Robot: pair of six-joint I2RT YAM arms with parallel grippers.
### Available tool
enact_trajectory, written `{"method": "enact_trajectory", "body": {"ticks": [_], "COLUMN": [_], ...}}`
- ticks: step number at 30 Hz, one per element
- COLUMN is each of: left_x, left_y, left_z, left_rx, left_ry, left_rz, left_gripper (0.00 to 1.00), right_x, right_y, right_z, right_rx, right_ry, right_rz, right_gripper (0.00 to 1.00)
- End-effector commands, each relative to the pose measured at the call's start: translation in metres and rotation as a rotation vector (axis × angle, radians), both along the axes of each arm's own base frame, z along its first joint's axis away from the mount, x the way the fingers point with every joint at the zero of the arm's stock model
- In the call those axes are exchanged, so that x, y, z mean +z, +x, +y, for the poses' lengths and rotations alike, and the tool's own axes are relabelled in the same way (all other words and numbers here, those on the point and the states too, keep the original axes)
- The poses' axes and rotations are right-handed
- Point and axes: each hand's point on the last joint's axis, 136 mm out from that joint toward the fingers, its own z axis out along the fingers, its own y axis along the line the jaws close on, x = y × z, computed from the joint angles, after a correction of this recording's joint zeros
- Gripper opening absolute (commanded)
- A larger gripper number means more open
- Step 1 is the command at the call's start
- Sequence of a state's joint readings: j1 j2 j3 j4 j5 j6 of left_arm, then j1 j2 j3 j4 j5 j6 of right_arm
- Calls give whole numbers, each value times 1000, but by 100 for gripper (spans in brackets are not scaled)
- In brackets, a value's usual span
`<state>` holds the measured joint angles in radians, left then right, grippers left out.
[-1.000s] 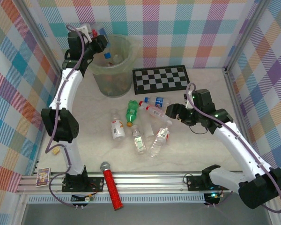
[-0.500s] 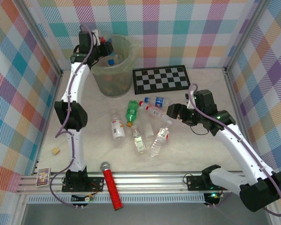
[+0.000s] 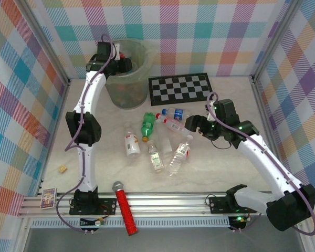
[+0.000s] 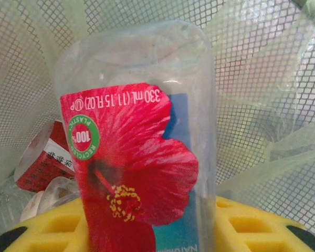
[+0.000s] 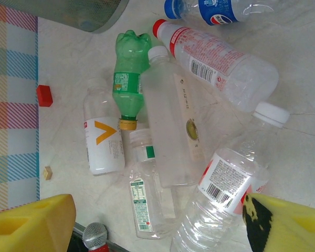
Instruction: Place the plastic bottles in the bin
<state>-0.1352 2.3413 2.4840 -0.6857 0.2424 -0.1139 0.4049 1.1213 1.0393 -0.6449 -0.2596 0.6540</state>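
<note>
The pale-green bin (image 3: 139, 79) stands at the back left, and its mesh wall (image 4: 252, 63) shows in the left wrist view. My left gripper (image 3: 123, 64) hangs over its rim, opening around a clear plastic bottle (image 4: 136, 157) with a red flower label. That bottle sits between the yellow fingers (image 4: 252, 226), above other bottles (image 4: 42, 163) in the bin. Several plastic bottles lie mid-table: a green one (image 3: 147, 124) (image 5: 128, 79), a blue-labelled one (image 3: 174, 113), a red-labelled one (image 5: 215, 65), a frosted one (image 5: 170, 131) and a large clear one (image 5: 220, 194). My right gripper (image 3: 191, 125) (image 5: 157, 226) hovers open above them.
A chequered board (image 3: 181, 87) lies behind the bottles, right of the bin. A red microphone (image 3: 125, 207) rests on the front rail. A small red block (image 5: 44, 95) lies left of the bottles, and a small cube (image 3: 62, 168) sits at the left edge. Plaid walls close in the table.
My left arm has moved down, carrying the bottle from over the bin's rim into its opening. My right gripper has opened wider and stayed in place over the bottles.
</note>
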Motion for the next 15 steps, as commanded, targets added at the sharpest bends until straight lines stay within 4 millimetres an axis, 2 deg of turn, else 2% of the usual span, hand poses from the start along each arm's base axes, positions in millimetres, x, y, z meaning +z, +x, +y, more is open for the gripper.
{"method": "enact_trajectory", "body": {"ticks": [1,4,15], "left_x": [-1,5,35], "left_y": [-14,-15,-22], "left_z": [-3,-4,-6], "left_rx": [-34,-41,-66], "left_ry": [28,29,20], "left_rz": [32,19,-42], "left_gripper": [53,62,83], "right_x": [-1,0,-4], "right_y": [5,6,0], "right_z": [-2,-2,-6], "right_rx": [-25,-32,-54], "right_ry": [1,7,4], "right_rz": [-2,-3,14], "right_gripper": [88,90,92]}}
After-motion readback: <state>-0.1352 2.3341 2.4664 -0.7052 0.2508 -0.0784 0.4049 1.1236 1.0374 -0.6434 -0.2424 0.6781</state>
